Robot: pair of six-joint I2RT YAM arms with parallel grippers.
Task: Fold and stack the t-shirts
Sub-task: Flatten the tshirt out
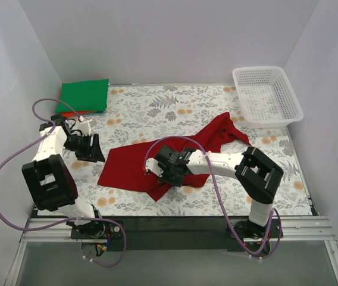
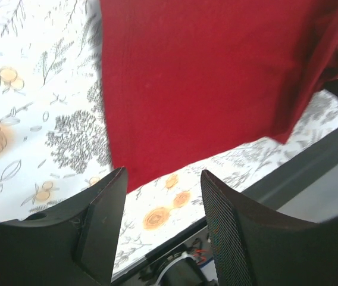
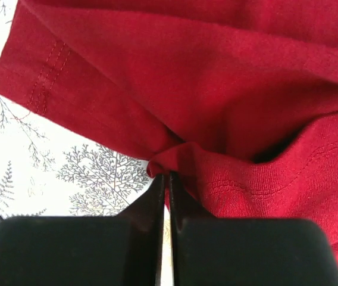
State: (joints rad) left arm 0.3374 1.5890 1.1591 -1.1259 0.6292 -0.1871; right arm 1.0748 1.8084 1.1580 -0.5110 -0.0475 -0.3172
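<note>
Two pincers attend one garment. The right pincer (image 3: 168, 177) is clenched on a thin pucker of the dark red soft cloth t-shirt (image 3: 216, 89). That shirt lies rumpled and unfolded on the flower-printed tablecloth (image 1: 157, 107), spreading ahead of this pincer and to both sides of it. The left pincer (image 2: 163, 179) hangs released, jaws apart with nothing between them, and a straight edge of the red cloth lies just ahead of its tips.

The bite is small and taken right at the fingertips, so I judge that a lift or drag could let the cloth slip free. The pucker may also hold two layers; pulling would then haul the lower one along and worsen the tangle. With one pincer gripping alone, the end of the shirt well beyond it would likely trail and twist.

How many layers are pinched cannot be told, since the fingers cover the contact. From above, the right arm hides the shirt's middle, and neckline and sleeves are hard to pick out. Well beyond the left pincer a folded bright green cloth t-shirt (image 1: 84, 95) rests on an orange cloth t-shirt (image 1: 74, 112), of which only a sliver shows. A white plastic lattice basket (image 1: 268, 123) stands well beyond the right pincer.
</note>
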